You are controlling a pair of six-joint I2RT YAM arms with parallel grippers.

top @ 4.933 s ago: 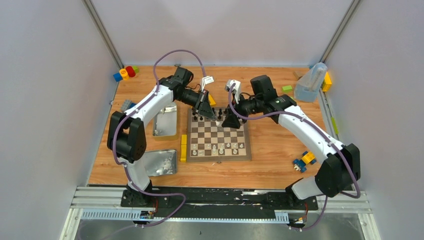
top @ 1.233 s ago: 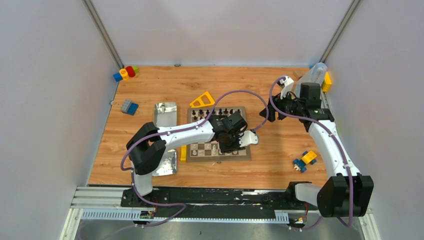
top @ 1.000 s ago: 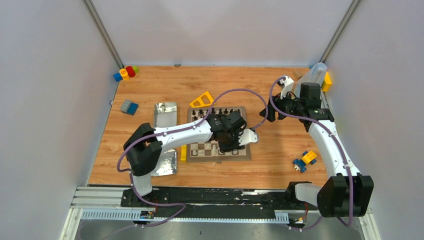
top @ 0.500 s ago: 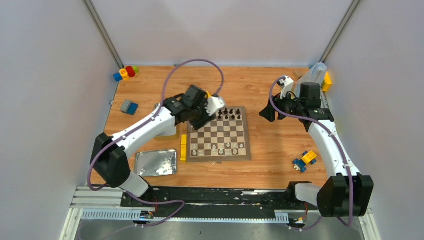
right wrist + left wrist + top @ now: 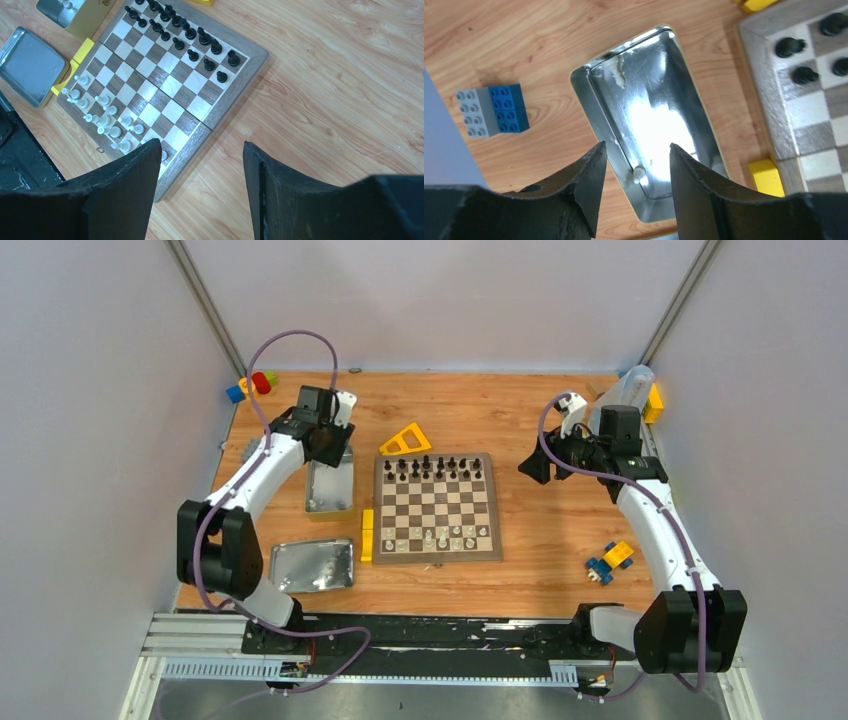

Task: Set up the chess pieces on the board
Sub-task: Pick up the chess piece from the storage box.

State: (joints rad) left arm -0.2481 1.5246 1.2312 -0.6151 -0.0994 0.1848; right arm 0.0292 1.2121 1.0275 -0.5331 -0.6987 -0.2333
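The step in hand is judged to be the fetching of a pale piece from the tin (image 5: 659,125), which lies on the counter (image 5: 540,570) at nine o'clock from the board (image 5: 437,505). The left hand (image 5: 636,155) hangs over this tin with its fingers spread and nothing between them.

Two pale pieces are seen inside. One (image 5: 639,173) sits close to the tin's wall at the six o'clock end in the wrist view, directly below the gap of the fingers. The other (image 5: 618,72) lies on its side in the corner at the twelve o'clock end. Whether the nearer one stands or lies cannot be told.

The nearer piece is best taken first. The hand should be lowered straight down so that the piece is kept centred in the gap. One finger must be slipped between piece and wall, so a slight turn of the wrist may be needed to stop that finger catching on the rim. The fingers should be closed gently, since so small a figure on shiny metal is likely to skid or pop out. A clean vertical lift is then advised to clear the wall.

On the board, the black pieces (image 5: 430,466) fill the twelve o'clock rows and the pale pieces (image 5: 440,535) the six o'clock rows. The right hand (image 5: 202,150) is held spread and empty, well apart at three o'clock.
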